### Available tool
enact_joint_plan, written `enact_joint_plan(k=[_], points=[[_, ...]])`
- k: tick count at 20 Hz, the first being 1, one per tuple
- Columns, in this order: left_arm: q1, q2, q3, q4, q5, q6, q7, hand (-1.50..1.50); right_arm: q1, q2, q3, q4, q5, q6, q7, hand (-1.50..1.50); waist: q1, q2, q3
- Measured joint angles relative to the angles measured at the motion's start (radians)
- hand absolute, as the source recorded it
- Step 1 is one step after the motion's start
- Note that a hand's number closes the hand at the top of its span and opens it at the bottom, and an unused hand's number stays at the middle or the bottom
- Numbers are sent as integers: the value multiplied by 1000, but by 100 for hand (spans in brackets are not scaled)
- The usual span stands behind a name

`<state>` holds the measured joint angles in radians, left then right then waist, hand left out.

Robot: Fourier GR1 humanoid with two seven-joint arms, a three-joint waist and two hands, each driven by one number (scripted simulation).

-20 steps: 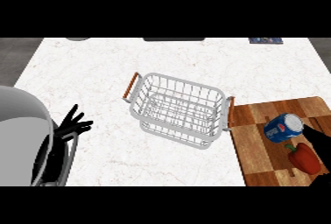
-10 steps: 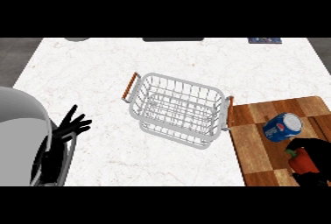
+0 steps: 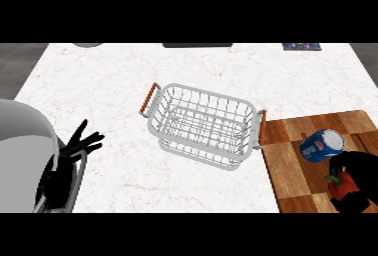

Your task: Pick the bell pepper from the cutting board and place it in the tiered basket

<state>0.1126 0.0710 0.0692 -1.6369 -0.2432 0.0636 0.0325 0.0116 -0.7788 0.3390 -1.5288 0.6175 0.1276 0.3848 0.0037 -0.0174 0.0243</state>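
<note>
The bell pepper (image 3: 342, 183) is red with a green stem end, and it sits at about four o'clock in the head view, on the wooden cutting board (image 3: 295, 165) that covers the lower right corner of the white marbled counter (image 3: 111, 80). The right hand (image 3: 360, 165) comes in from the lower right edge and has its black fingers curled round the pepper, one part arching over it and another below it, so only a slice of red shows between them. Whether the pepper is touching the board or just off it, I cannot tell.

Just beside the hand, toward eleven o'clock from it, a blue can (image 3: 322, 145) lies on its side on the board.

The tiered basket (image 3: 203, 125), white wire with brown handles at its two ends, stands near the middle of the counter, its right end just at the board's left edge. Nothing is visible inside it.

Over at eight o'clock the left hand (image 3: 77, 145) rests with fingers straight and spread, pointing up and to the right, well apart from the basket.
</note>
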Motion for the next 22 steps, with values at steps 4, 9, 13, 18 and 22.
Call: enact_joint_plan(k=[4, 9, 13, 18, 22], points=[[8, 2, 5, -12, 0, -5, 8, 0, 10, 58, 56, -70, 73, -36, 56, 150, -8, -4, -7], [26, -1, 20, -24, 4, -10, 11, 0, 88, 173, 162, -245, 148, -76, 190, 150, -28, -7, -6], [37, -3, 26, -28, 1, -6, 17, 0, 145, 241, 188, -413, 154, -119, 268, 150, -43, -7, -1], [50, -3, 32, -36, 4, -1, 20, 0, 189, 301, 167, -659, 145, -176, 357, 150, -58, -8, 0], [54, -3, 36, -42, 7, -8, 22, 0, 165, 301, 131, -798, 152, -185, 407, 150, -61, -9, -2]])
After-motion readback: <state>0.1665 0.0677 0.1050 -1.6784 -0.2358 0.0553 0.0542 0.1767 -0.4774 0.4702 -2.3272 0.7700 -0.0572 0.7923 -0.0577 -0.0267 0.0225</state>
